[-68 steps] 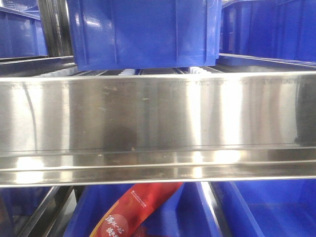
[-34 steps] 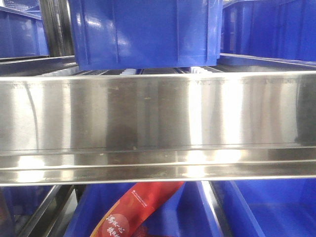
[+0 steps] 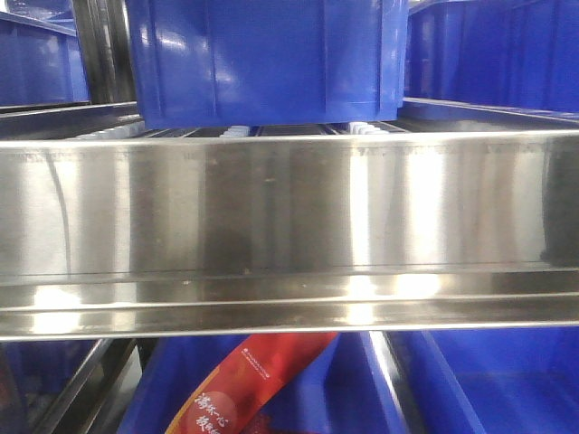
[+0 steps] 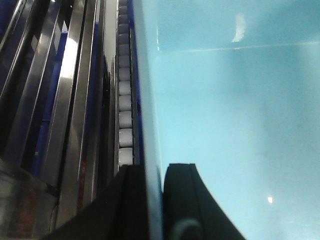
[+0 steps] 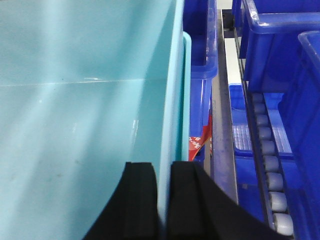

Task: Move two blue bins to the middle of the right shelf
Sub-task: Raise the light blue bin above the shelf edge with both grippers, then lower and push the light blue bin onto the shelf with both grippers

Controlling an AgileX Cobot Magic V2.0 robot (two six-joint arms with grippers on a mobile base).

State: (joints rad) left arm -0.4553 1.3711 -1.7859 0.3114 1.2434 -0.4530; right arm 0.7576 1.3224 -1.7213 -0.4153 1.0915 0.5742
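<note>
Nothing has shifted between frames. Left end effector (image 4: 154, 200) clamps the pale blue bin (image 4: 235, 125) wall beside the roller track (image 4: 125, 100); right end effector (image 5: 164, 202) clamps the opposite wall. Steel shelf lip (image 3: 289, 208) fills the front view.

bin: pale cyan plastic (image 4: 235, 125), smooth inside, thin wall; L wall pinched betw. black fingers, R wall (image 5: 172, 100) likewise
shelf: steel lip (image 3: 289, 217), brushed, vertical glare streaks, level
bin vs shelf: can't tell; bin only in wrist views
</note>
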